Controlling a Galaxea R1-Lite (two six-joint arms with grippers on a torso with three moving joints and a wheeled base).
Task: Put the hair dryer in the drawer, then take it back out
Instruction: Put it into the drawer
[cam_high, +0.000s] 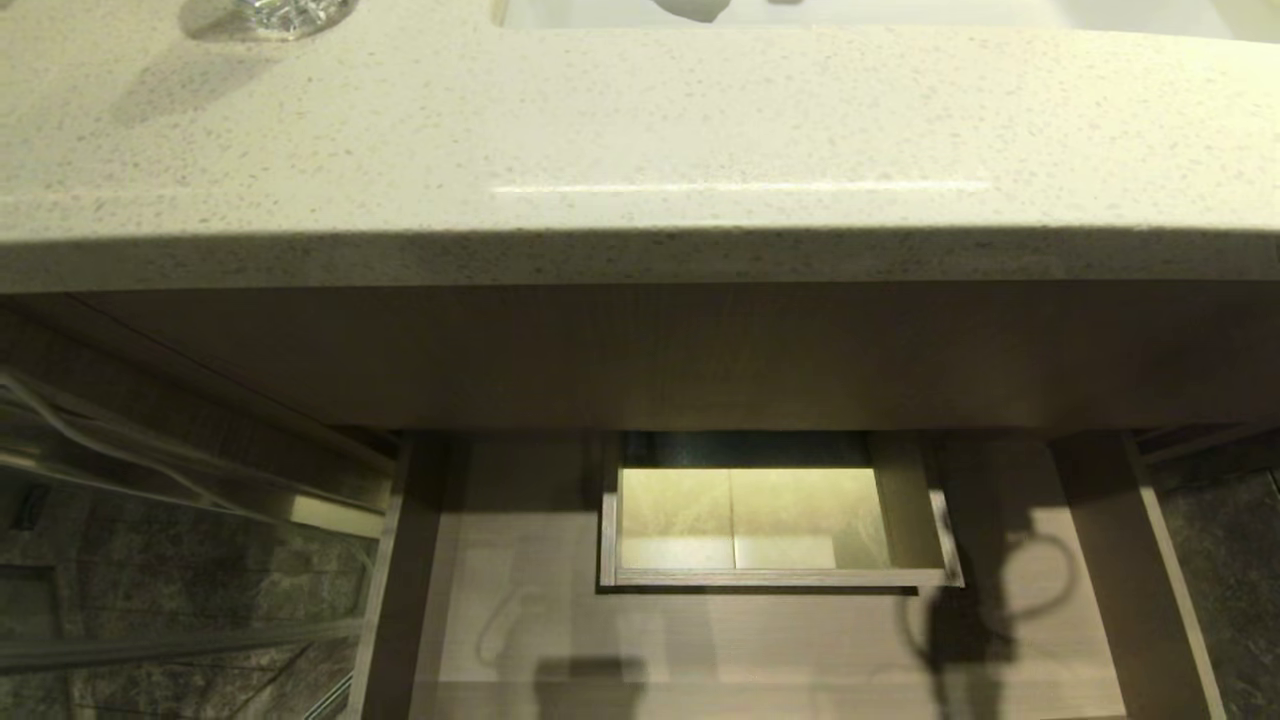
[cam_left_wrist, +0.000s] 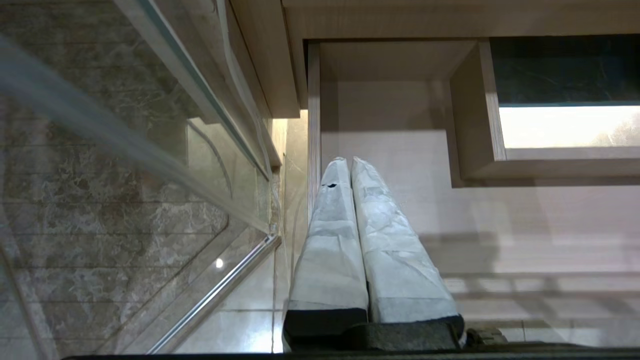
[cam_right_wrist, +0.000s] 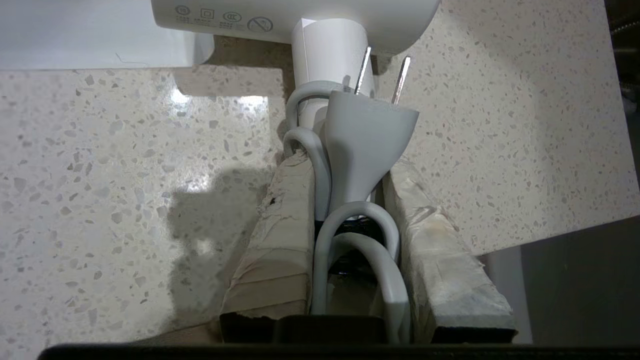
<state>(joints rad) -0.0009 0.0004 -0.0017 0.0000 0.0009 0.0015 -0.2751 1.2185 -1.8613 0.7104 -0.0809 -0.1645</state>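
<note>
1. A glass panel (cam_high: 150, 520) stands on the left over dark marbled floor.
2. The left gripper (cam_left_wrist: 348, 161) hangs by the drawer's left wall, taped fingers pressed together, holding nothing.
3. The drawer (cam_high: 520, 600) is pulled out beneath the speckled countertop (cam_high: 640, 130); its floor is bare around the boxed cut-out (cam_high: 770, 520).
4. The right gripper (cam_right_wrist: 345, 165) clamps the hair dryer (cam_right_wrist: 320, 20) by handle, coiled cord and plug (cam_right_wrist: 365, 145) above the countertop; small certification symbols mark the barrel, unreadable.

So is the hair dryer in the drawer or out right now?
Out. The right gripper is shut on the hair dryer handle and cord above the speckled countertop; the drawer stands open, nothing visible in it.
</note>
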